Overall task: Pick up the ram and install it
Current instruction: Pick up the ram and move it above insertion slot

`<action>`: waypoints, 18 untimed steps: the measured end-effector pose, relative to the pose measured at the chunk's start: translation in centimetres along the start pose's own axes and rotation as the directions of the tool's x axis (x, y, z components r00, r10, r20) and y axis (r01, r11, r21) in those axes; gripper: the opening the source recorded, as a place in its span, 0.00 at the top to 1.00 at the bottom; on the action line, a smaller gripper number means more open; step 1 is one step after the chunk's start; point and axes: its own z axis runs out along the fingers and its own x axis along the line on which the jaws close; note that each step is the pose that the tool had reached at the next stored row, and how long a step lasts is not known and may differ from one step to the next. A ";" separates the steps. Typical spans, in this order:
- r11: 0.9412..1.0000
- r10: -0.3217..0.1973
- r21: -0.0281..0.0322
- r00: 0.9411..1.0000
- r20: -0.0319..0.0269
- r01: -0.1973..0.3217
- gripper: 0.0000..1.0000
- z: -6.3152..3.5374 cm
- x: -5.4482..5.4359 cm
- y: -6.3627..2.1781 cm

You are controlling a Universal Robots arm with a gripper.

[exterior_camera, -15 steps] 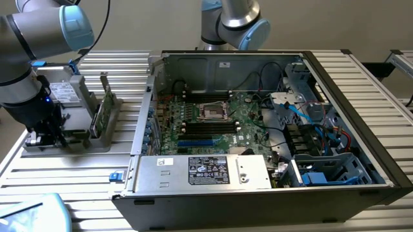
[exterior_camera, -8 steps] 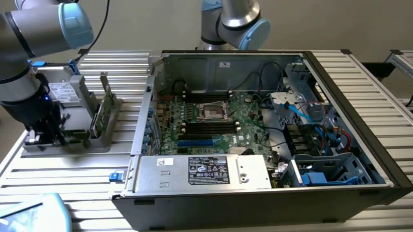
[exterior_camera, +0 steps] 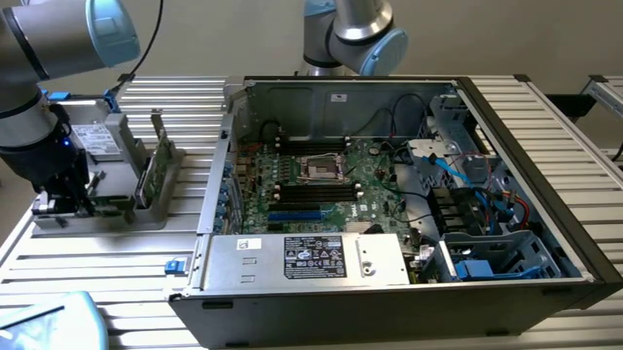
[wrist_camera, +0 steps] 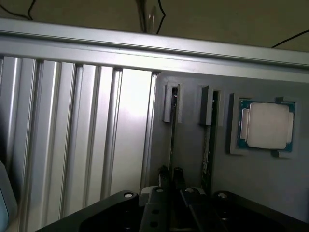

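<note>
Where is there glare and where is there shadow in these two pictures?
Wrist view: a bright glare lies on the ribbed metal table; the gripper is a dark shape. Exterior view: the light is uneven on the table, with bright glare on the metal slats; the inside of the computer case is dimmer.

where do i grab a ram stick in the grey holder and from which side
Probably grip the ram stick by its top edge, pinching its two flat faces, coming down from above. It stands upright on edge in the holder, so only the upper part is free.
</note>
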 end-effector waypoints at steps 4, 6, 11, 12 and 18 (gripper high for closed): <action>1.000 0.000 -0.006 1.000 0.000 0.000 0.86 -0.70 0.0 0.00; 1.000 0.000 -0.010 1.000 0.001 0.000 0.86 -1.10 0.0 -0.01; 1.000 0.000 -0.023 1.000 0.001 0.000 0.86 -2.25 0.0 -0.06; 1.000 0.000 -0.026 1.000 0.001 0.000 0.86 -2.51 0.0 -0.09; 0.999 0.001 -0.046 1.000 0.003 -0.001 0.86 -4.28 0.0 -0.84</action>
